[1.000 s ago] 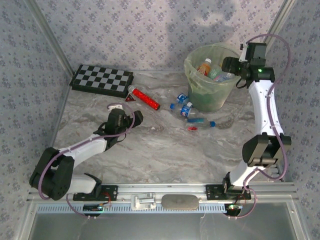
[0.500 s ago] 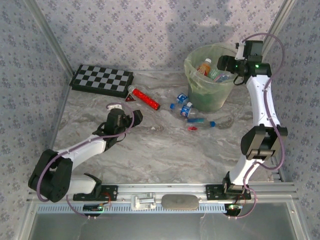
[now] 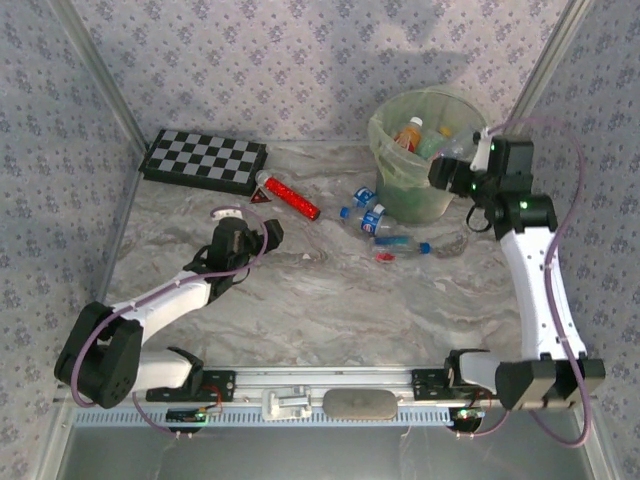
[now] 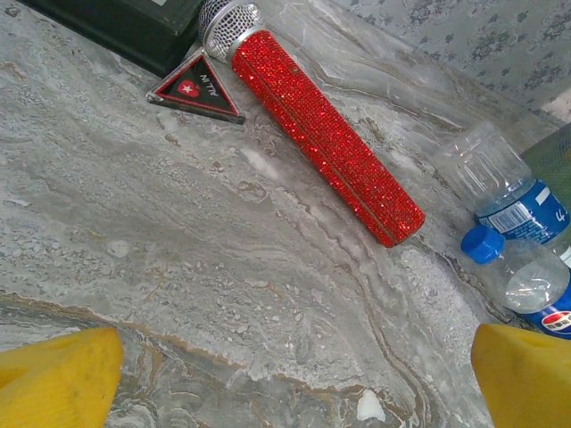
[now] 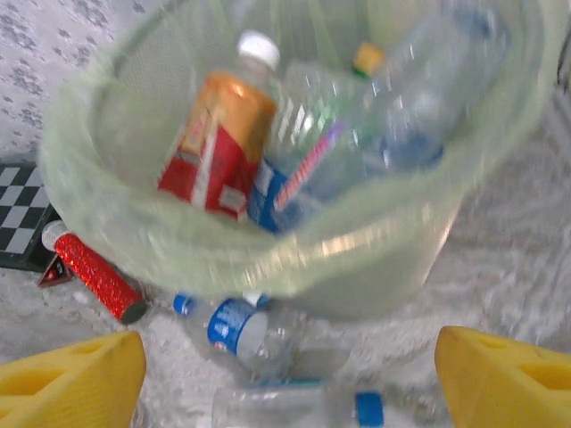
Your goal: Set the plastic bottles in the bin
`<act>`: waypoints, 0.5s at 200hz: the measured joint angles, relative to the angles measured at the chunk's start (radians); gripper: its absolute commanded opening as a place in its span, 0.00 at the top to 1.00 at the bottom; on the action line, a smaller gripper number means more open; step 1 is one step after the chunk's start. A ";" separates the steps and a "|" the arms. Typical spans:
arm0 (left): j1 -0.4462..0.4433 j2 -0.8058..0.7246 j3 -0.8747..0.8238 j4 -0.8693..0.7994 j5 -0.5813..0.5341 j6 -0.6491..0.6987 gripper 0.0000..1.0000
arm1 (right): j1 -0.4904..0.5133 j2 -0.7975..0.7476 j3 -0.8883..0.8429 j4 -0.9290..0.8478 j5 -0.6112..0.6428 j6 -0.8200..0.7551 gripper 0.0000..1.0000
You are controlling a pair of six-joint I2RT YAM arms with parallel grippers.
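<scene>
Lower right claw (image 5: 285,382), apart and empty, onto bottle (image 5: 239,328) beside bin (image 5: 294,260); pinch mid-body; left claw (image 4: 290,379) apart too.

Robot test cell of a lab type, marble-patterned tabletop (image 3: 330,300) as work surface, patterned wall panels (image 3: 300,60) enclosing the tabletop at back and both sides, metal posts (image 3: 97,75) at its far corners, aluminium rail (image 3: 330,380) along its near edge carrying two bolted arm bases (image 3: 185,372).
</scene>
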 measured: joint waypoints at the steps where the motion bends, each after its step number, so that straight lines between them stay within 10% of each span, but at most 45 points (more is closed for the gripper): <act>1: 0.000 0.000 0.000 0.000 0.000 0.000 0.00 | 0.001 -0.006 -0.010 0.000 0.000 0.006 0.16; 100: 0.000 -0.005 -0.039 0.000 -0.007 -0.013 0.00 | 0.235 -0.149 -0.613 0.199 0.063 0.503 0.11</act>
